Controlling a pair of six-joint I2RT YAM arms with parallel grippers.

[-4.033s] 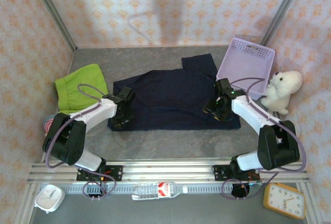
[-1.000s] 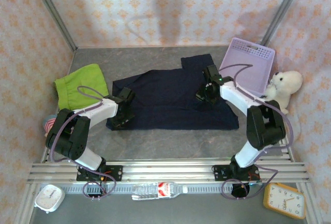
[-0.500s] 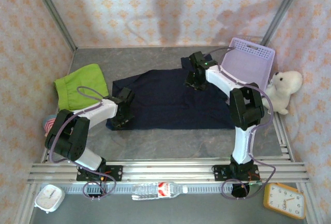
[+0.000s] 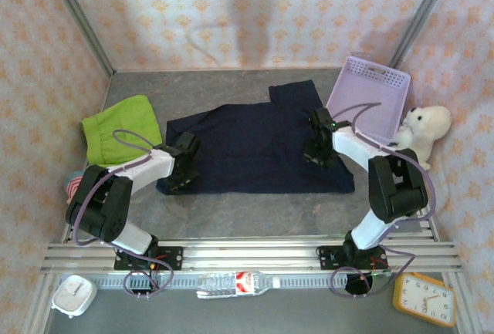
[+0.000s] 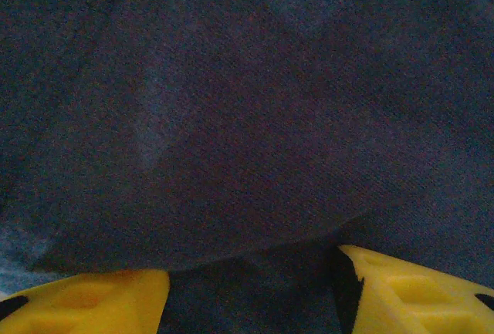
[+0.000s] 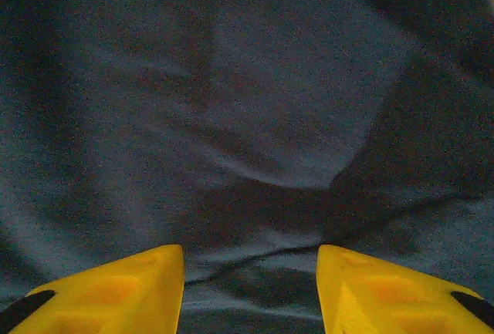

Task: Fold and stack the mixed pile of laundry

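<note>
L gripper [image 4: 180,173] and R gripper [image 4: 318,156] both had jaws apart, holding nothing, navy garment [image 4: 255,145] spread flat right under them, lime-green garment [image 4: 116,133] apart to L's left; no fold/stack done yet imo.

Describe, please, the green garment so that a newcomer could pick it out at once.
Start at the grey table and go to its left side. The green garment lies there, left of the big navy garment spread across the middle. It alone is bright lime, and it is the smaller cloth.
</note>
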